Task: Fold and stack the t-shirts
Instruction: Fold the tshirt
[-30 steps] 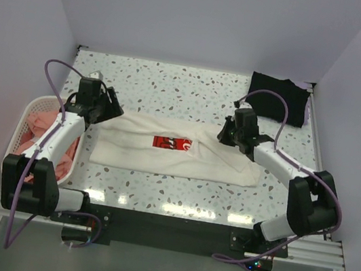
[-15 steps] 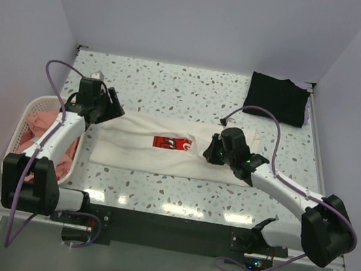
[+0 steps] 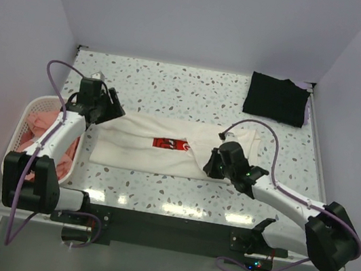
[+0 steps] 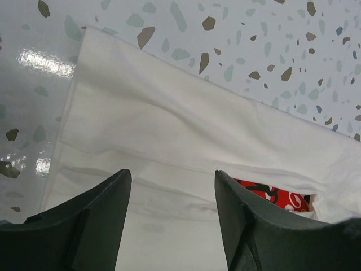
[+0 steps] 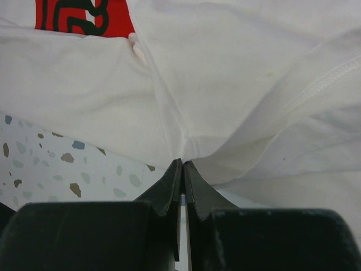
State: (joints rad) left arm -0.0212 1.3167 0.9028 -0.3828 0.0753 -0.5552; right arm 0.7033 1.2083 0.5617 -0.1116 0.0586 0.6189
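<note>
The white t-shirt (image 3: 136,148) with a red-and-white chest print (image 3: 171,144) lies flat across the middle of the table. My right gripper (image 3: 211,164) is shut on a bunched fold of its right half, just right of the print. In the right wrist view the jaws (image 5: 182,162) pinch the white cloth (image 5: 237,68) above the speckled table. My left gripper (image 3: 108,109) hangs open over the shirt's left end; its fingers (image 4: 96,220) straddle bare white cloth (image 4: 169,124). A folded black t-shirt (image 3: 277,99) lies at the back right. Salmon-pink t-shirts (image 3: 31,144) fill the basket.
A white lattice basket (image 3: 24,116) stands at the table's left edge beside the left arm. Walls close in the table at the back and both sides. The right arm's cable (image 3: 264,128) loops above the shirt's right end.
My right gripper has moved forward and left from the shirt's back right, dragging the right half of the white shirt with it. The left arm has stayed put.
</note>
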